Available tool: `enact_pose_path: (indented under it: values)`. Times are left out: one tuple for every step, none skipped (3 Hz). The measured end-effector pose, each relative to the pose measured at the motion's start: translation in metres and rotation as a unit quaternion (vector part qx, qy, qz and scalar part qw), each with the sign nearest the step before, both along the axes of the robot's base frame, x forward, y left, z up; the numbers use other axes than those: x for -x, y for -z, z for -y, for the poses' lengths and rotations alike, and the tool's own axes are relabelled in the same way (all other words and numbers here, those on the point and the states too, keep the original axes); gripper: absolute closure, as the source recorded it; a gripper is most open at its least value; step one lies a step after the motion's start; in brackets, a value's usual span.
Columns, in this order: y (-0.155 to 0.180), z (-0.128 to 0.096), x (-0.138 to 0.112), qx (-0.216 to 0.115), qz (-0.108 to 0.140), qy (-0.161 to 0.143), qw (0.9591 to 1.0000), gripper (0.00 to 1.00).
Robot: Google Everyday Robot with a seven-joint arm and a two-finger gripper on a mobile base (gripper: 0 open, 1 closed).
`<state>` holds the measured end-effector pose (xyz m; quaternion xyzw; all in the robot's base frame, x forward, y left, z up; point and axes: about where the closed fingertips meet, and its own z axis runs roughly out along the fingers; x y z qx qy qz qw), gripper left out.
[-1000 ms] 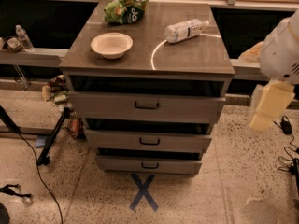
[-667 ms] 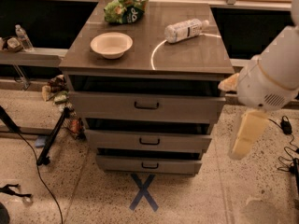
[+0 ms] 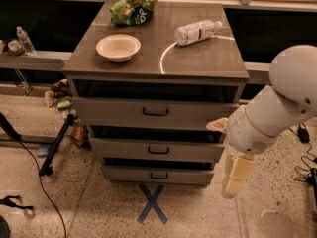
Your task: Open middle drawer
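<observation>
The cabinet [image 3: 156,66] has three grey-brown drawers stacked under its top. The middle drawer [image 3: 124,150] has a small black bar handle [image 3: 158,149] at its centre, and its front sits about level with the other two fronts. The top drawer [image 3: 114,112] is taller with a wider handle. The bottom drawer [image 3: 129,174] is the shallowest. My gripper [image 3: 235,180] hangs down from the white arm [image 3: 277,108], to the right of the cabinet and level with the lower drawers. It is apart from the drawer fronts and touches nothing.
On the cabinet top are a white bowl [image 3: 118,47], a green snack bag [image 3: 132,10] and a lying plastic bottle [image 3: 197,32]. A blue X [image 3: 152,204] is taped on the floor in front. A black stand leg [image 3: 55,145] and cables lie at the left, and cables [image 3: 302,133] at the right.
The arm has swung left and down from the far right, so the gripper now hangs close to the cabinet's right front corner. The drawers have not moved.
</observation>
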<state>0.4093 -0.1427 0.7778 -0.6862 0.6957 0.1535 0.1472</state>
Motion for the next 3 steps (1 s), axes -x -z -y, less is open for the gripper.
enact_pose_path:
  values:
    - [0.004, -0.001, 0.0, -0.003, -0.001, -0.003, 1.0, 0.0]
    - [0.016, -0.009, -0.004, -0.028, 0.021, 0.007, 0.9994, 0.0]
    - [0.053, -0.032, -0.011, -0.037, 0.055, -0.001, 0.9978, 0.0]
